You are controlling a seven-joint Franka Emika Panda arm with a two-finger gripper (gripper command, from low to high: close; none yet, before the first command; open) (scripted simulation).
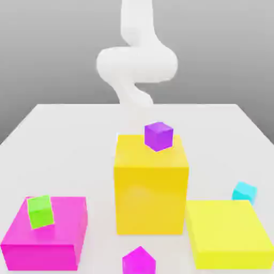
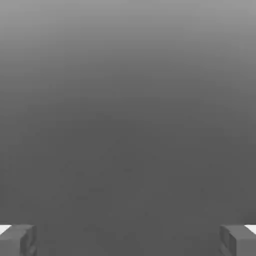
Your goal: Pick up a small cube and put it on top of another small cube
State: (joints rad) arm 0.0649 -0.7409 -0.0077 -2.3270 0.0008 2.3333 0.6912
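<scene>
Plain matte cyan cube [image 1: 244, 192] near a flat, smooth yellow block [image 1: 229, 230].

The exterior view looked obliquely down across the table [image 1: 214, 139] from its near edge, facing the arm [image 1: 137, 64] in front of the far edge, distant enough to include 2 far corners. The hand view looked out between 2 fingers [image 2: 20, 240] at close range, facing plain grey; overlap between the 2 views was indeterminable.
</scene>
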